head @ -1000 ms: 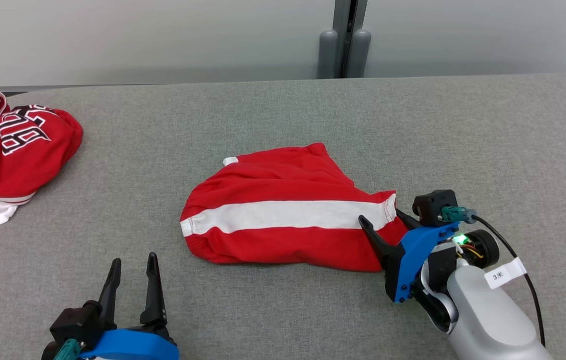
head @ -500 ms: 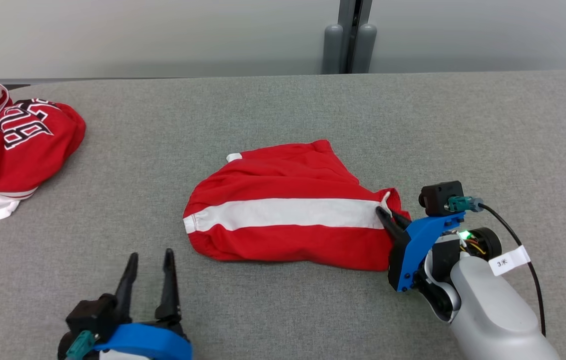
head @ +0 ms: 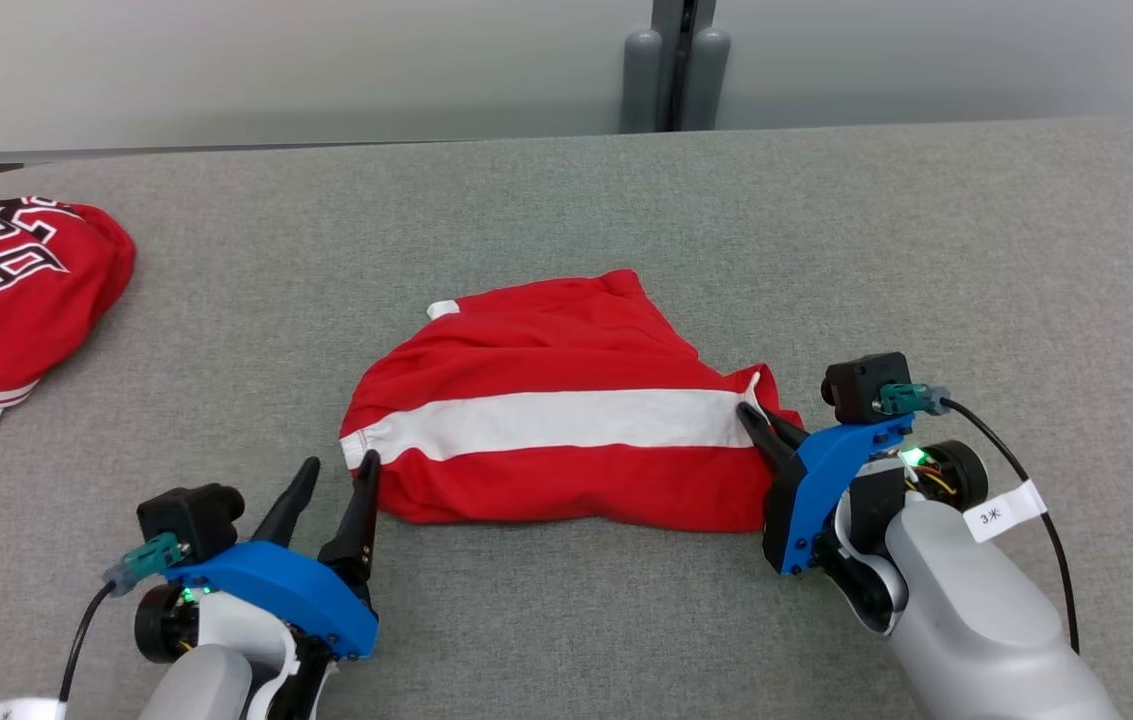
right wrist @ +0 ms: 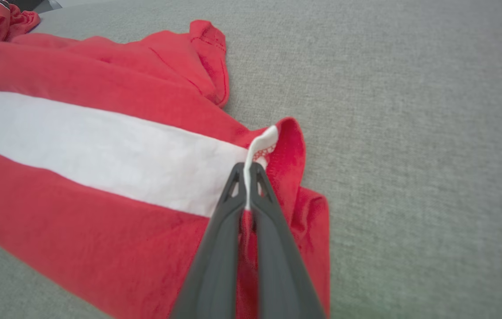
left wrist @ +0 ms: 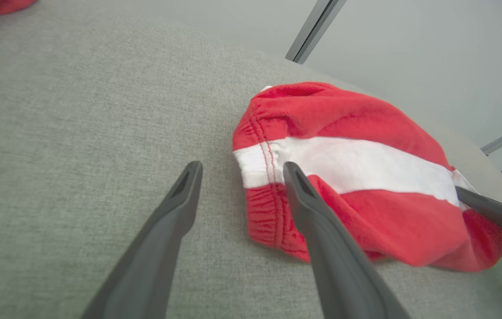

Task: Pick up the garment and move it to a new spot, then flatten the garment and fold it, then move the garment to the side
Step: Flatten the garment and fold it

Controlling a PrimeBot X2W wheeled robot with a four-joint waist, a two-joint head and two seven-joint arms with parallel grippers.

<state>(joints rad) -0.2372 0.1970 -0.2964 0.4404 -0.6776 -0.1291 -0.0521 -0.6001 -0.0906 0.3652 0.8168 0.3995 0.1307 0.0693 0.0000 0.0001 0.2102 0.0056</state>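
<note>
The garment [head: 556,420] is a pair of red shorts with a broad white stripe, lying crumpled in the middle of the grey table [head: 566,230]. My right gripper [head: 756,420] is shut on its right hem, where the white stripe ends; the right wrist view shows the gripper [right wrist: 247,170] pinching a fold of the garment [right wrist: 100,146] between the fingertips. At the garment's left end my left gripper [head: 338,470] stands open. In the left wrist view the gripper [left wrist: 239,170] has one finger [left wrist: 304,195] lying over the garment's elastic waistband [left wrist: 264,164] and the other over bare table.
A second red garment [head: 6,290] with black-and-white lettering lies bunched at the table's far left. A grey wall with a dark vertical post [head: 671,65] runs behind the table's far edge. Bare grey surface surrounds the shorts.
My right gripper has shut on the garment's right hem. The left gripper has moved forward and right to the garment's left end, still open. The head camera has shifted slightly.
</note>
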